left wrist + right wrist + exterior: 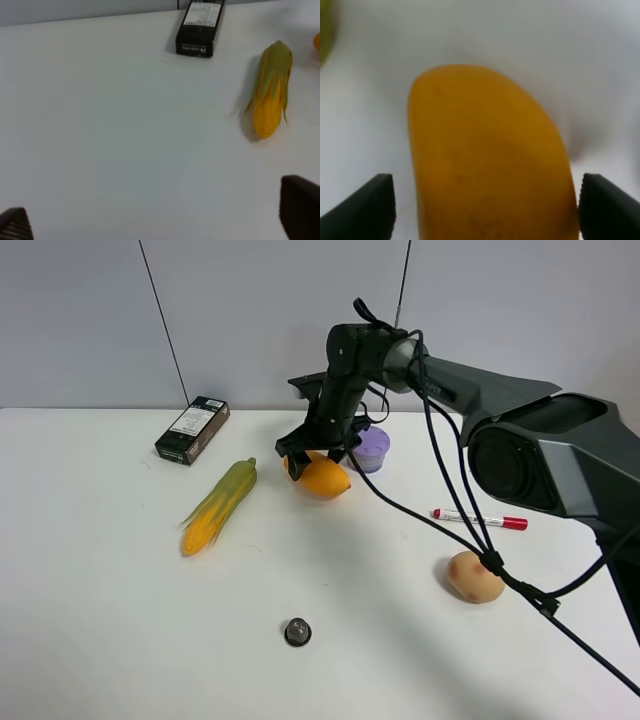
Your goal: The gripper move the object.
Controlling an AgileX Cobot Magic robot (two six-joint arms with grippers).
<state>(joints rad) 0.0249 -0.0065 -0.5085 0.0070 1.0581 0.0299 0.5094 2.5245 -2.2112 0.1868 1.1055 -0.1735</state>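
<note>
The orange-yellow mango (325, 478) lies on the white table (120, 620) near the back middle. My right gripper (316, 454), the black jawed end of the dark arm, is lowered over the mango's rear end. In the right wrist view the mango (485, 160) fills the gap between the two fingertips (367, 210) of the right gripper (487, 210), which is just starting to open. My left gripper (157, 220) is open and empty over bare table; it does not show in the high view.
A corn cob (218, 506) lies left of the mango, also in the left wrist view (270, 90). A black box (193, 429) sits back left. A purple cup (372, 450) stands right behind the gripper. A red marker (480, 518), a tan potato (474, 577) and a small metal cap (297, 631) lie nearer.
</note>
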